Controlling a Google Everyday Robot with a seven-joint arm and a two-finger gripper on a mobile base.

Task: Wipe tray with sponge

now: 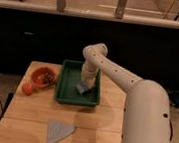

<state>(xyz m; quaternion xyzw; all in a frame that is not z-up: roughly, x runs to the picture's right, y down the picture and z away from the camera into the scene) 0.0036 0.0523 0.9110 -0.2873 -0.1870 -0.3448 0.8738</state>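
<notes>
Hanging gripper (85, 84) near right tray (67, 85) wall

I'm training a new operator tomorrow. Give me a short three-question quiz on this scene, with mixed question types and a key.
1. True or false: the sponge lies inside the tray.
2. Short answer: what flat item lies on the table, nearer the camera than the tray?
3. Multiple choice: where is the gripper?
A) raised high above the tray
B) down in the tray, at the sponge
C) out beyond the table's edge

Key: 1 true; 2 the grey cloth; 3 B.
</notes>
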